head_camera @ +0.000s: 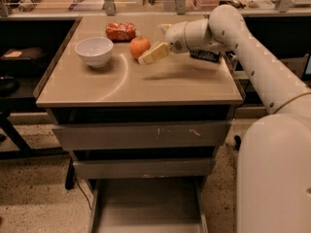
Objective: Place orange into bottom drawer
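**Gripper.** The gripper (146, 58) is above the table top (146, 89), upper centre of the frame, angled down and to the left at the end of the white arm (243, 42), which reaches in from the right. It is fully open. It has nothing visibly in its hold.

**Task items.** The orange (139, 47) rests on the table top at upper centre, just left of the gripper tip. Contact between the two cannot be confirmed. The bottom drawer (146, 205) stands pulled out at the lower centre of the frame, its flat grey floor showing.

**Surroundings.**
- A white bowl (93, 50) sits to the left of the orange, apart from it.
- An orange-red snack bag (120, 31) lies behind the orange and slightly left, near it.
- A flat dark object (206, 56) lies on the table at the right, partly hidden behind the arm.
- The top drawer front (121, 137) and the middle drawer front (143, 168) are closed, directly above the open drawer.
- The robot's white body (274, 178) fills the lower right of the frame.

**Markings.** Light scratches (194, 131) show on the top drawer front. The bag's print cannot be read.
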You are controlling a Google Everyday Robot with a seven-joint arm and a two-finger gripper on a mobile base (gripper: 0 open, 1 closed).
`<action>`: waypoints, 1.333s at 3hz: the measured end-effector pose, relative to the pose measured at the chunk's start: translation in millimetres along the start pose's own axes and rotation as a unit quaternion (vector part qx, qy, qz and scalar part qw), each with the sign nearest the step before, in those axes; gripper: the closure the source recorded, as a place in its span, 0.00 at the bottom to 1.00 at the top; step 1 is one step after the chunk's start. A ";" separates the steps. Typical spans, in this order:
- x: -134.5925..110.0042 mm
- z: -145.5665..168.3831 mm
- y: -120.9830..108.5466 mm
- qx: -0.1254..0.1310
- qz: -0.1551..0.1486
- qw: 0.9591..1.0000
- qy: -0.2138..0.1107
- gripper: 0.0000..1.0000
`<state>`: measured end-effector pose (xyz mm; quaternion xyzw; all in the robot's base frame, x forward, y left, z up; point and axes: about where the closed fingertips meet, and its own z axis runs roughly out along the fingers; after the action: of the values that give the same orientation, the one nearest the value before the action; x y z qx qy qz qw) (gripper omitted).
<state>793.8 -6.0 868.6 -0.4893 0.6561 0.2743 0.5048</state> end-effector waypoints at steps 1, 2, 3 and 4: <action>-4.7 17.8 9.3 -0.029 -0.004 1.000 0.001 0.00; -1.1 29.8 13.0 -0.045 -0.001 0.999 0.006 0.00; 8.0 35.6 11.0 -0.049 0.006 0.999 0.015 0.00; 8.1 35.7 10.9 -0.049 0.006 0.999 0.015 0.20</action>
<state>797.7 25.6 847.5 -0.5135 0.6522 0.3024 0.4686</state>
